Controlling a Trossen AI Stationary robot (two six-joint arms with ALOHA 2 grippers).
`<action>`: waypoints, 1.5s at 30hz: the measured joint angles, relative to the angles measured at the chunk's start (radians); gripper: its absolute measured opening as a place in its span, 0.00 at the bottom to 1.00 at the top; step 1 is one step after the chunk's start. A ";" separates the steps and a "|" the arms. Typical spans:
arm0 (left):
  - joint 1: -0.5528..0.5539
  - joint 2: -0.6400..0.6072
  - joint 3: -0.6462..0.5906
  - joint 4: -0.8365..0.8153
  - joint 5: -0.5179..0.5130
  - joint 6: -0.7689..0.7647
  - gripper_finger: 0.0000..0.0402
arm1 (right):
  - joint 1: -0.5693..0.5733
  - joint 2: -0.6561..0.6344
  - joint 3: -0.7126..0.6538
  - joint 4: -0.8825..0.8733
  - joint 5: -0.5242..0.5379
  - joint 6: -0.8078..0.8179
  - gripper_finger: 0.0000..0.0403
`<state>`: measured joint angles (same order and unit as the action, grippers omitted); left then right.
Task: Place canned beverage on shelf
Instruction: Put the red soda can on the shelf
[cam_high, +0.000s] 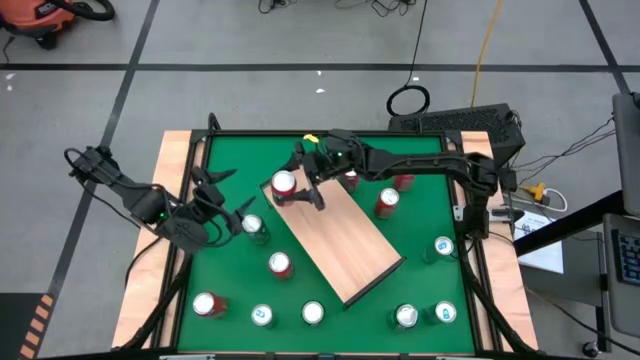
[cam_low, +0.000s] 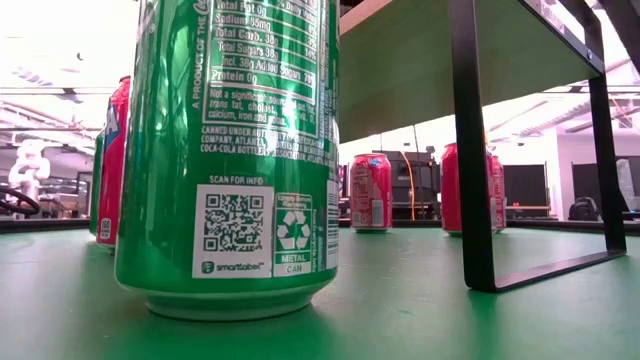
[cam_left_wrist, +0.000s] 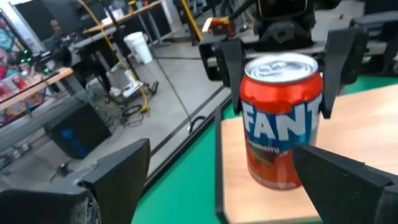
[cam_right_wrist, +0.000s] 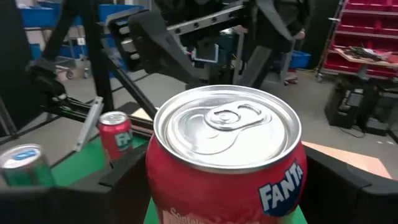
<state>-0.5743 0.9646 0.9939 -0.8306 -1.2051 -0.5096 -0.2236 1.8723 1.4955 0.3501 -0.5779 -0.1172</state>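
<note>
A red Fanta can stands upright on the far left corner of the shelf, a light wood board on black legs lying aslant mid-table. My right gripper reaches in from the right and is shut around this can, which fills the right wrist view. My left gripper is open and empty over the table's left side. It points at the can from a short way off. The low view shows the shelf's underside and one black leg. My right gripper pinches the Fanta can by its side wall, on the upper half, one finger on each side. The fingers lie about level and come from the table's right. The can stands upright with its base on the shelf.
Red cans and green or silver-topped cans stand around the shelf on the green table. A green can stands close before the low camera. The middle of the shelf is bare.
</note>
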 joint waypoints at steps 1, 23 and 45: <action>0.000 0.000 0.000 -0.031 0.002 -0.021 0.97 | -0.001 0.007 0.005 0.001 0.001 0.000 0.75; 0.001 0.000 -0.052 -0.058 0.002 -0.140 0.97 | -0.013 0.057 0.031 -0.032 0.031 -0.030 0.75; 0.001 0.001 -0.052 -0.060 -0.004 -0.139 0.97 | -0.013 0.086 0.030 -0.018 0.032 -0.025 0.75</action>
<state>-0.5735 0.9654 0.9421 -0.8907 -1.2088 -0.6487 -0.2367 1.9587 1.5257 0.3321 -0.5461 -0.1425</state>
